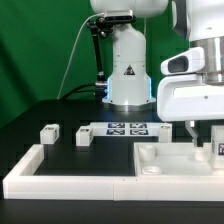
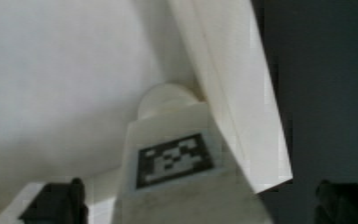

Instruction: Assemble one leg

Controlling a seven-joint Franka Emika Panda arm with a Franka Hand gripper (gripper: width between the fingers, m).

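The arm's gripper [image 1: 204,138] hangs low over the near corner of the square tabletop [image 1: 165,170], at the exterior view's right. The leg [image 1: 221,148] sits just beneath it at the edge of the picture, small and white with a dark tag on its face.

In the wrist view the leg [image 2: 172,160] is close up, with its black-and-white tag facing the camera and its rounded end against the pale tabletop [image 2: 51,90]. A raised white rib [image 2: 229,90] runs alongside it. The two dark fingertips [image 2: 51,203] stand on either side of the leg. Dark space shows between at least one of them and the plastic, so the jaws look spread and not clamped on it, though the blur makes this hard to swear to. I cannot tell whether the leg is seated in the tabletop or only resting against it.

On the black worktop [image 1: 30,115], towards the exterior view's left, a spare leg [image 1: 50,133] stands near a second spare leg [image 1: 84,135], the two apart from each other. The marker board [image 1: 125,128] lies flat in front of the robot's base [image 1: 128,65]. The long border wall [image 1: 60,172] runs along the near side, meeting the tabletop.
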